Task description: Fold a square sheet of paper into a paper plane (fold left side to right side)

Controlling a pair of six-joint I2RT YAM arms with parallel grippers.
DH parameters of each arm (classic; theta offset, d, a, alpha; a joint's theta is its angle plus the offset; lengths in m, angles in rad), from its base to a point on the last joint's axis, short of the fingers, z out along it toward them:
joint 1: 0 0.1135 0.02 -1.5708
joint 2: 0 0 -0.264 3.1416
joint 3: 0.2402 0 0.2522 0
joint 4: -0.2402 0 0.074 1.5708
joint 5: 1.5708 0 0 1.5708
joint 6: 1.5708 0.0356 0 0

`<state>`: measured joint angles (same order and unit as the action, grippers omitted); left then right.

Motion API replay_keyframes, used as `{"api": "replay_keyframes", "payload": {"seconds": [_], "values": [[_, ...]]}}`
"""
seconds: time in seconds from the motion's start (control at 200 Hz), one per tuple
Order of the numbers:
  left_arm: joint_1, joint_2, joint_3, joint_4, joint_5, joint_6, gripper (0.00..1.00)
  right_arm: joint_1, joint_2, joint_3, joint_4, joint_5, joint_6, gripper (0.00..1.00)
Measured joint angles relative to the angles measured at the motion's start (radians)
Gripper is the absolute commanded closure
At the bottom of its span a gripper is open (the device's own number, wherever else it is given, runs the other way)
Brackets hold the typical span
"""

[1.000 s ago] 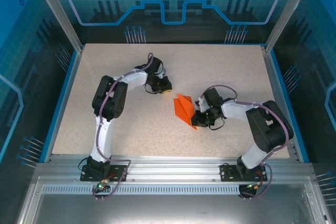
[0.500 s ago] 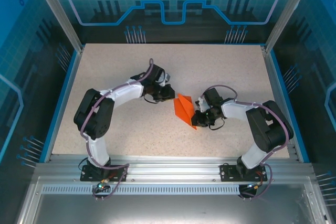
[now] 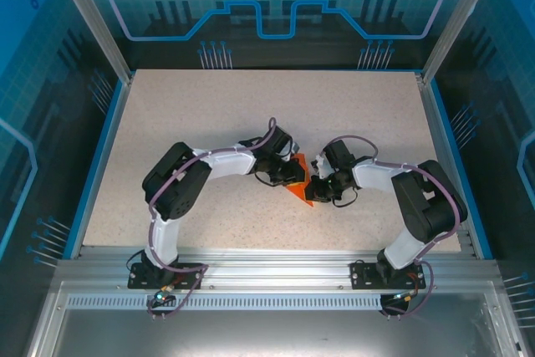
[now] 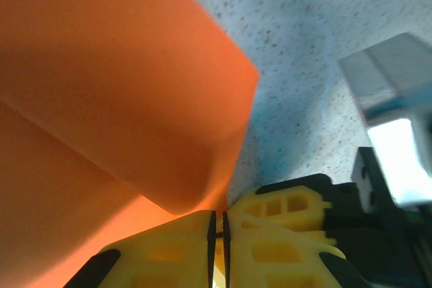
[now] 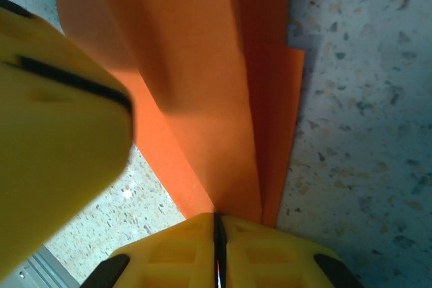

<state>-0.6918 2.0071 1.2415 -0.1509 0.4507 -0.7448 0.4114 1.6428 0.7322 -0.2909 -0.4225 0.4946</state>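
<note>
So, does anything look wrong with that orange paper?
One flap of the orange paper bulges up in a soft curve instead of lying creased flat, right by the left gripper. Otherwise nothing looks torn or spilled.

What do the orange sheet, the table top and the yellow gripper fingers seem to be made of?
Orange sheet: thin matte paper; it holds sharp creases and curls. Table top: speckled beige, probably laminate or stone-look composite. Gripper fingers: yellow matte plastic, likely moulded or printed, with recessed cells.
</note>
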Motion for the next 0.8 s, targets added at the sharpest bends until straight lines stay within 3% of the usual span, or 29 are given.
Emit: {"api": "replay_keyframes", "payload": {"seconds": [0.405, 0.795], "values": [[-0.011, 0.046, 0.003, 0.02, 0.018, -0.016, 0.84, 0.0, 0.002, 0.002, -0.003, 0.0, 0.0, 0.9], [0.007, 0.111, 0.104, -0.092, 0.019, 0.031, 0.85, 0.0, 0.006, 0.01, -0.014, 0.003, 0.0, 0.9]]}}
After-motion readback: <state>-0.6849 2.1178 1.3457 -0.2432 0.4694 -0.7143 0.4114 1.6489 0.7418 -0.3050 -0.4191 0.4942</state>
